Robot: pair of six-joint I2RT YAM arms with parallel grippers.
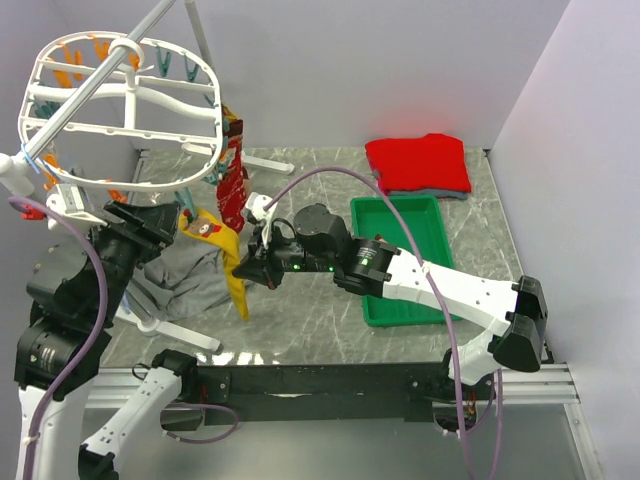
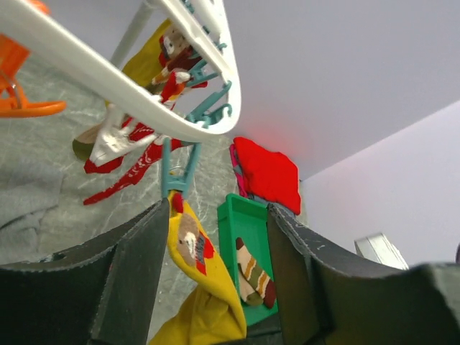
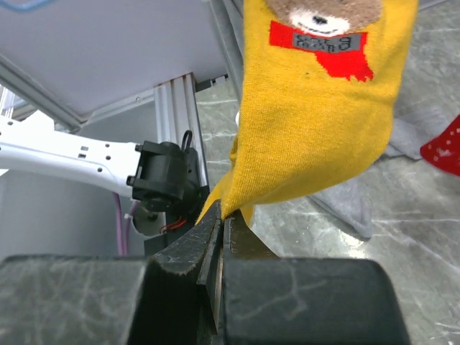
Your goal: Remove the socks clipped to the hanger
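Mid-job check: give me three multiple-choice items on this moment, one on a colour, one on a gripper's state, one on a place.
1. The clip holding the mustard-yellow bear sock to the white plastic oval hanger is: A orange, B teal, C white.
2. The right gripper is: A open, B shut on the hanger, C shut on the yellow sock.
3. The brown-striped sock lies: A in the green rectangular tray, B on the hanger, C in the right gripper.
Answers: B, the clip is teal plastic; C, its jaws pinch the sock's lower edge; A, it lies inside the tray.
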